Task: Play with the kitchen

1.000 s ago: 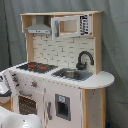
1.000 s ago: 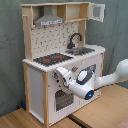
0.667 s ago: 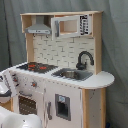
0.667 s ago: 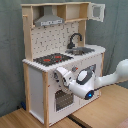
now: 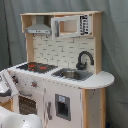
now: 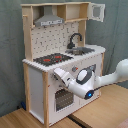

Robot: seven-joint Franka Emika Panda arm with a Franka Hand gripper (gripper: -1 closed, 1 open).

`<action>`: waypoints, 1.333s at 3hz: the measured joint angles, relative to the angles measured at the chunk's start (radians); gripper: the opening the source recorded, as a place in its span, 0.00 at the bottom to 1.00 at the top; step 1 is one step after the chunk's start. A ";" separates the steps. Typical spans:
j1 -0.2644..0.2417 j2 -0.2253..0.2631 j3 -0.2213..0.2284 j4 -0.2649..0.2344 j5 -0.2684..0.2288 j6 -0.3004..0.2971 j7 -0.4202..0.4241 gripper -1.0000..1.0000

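While the arm (image 6: 107,77) reaches in from the second exterior view's right, the gripper (image 6: 59,75) sits at the front face of the kitchen (image 6: 60,60), just below the counter edge and above the oven door (image 6: 64,99). Whether the fingers are spread or closed cannot be told from either view. The kitchen stands upright on a wooden floor (image 6: 100,112) against a grey curtain (image 6: 10,50). Its worktop carries a hob (image 6: 51,59) with red rings and, beside it, a sink (image 6: 82,50) with a black faucet (image 6: 75,39) rising behind the basin. A grey hood (image 6: 49,20) hangs over the hob, with a tile-patterned back panel beneath it. In the first exterior view, the hood (image 5: 39,27) is at the upper left, a microwave-style cabinet (image 5: 72,25) sits next to it, and the faucet (image 5: 84,59) stands behind the sink (image 5: 72,74) on the first exterior view's right. White parts of the arm (image 5: 7,87) appear at the first exterior view's left edge, near the front of the kitchen (image 5: 65,95).
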 joint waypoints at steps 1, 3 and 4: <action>0.000 -0.001 0.000 -0.001 -0.001 -0.002 -0.121 0.00; 0.001 -0.010 0.001 -0.001 -0.002 -0.010 -0.378 0.00; 0.002 -0.020 0.001 0.000 -0.003 -0.020 -0.496 0.00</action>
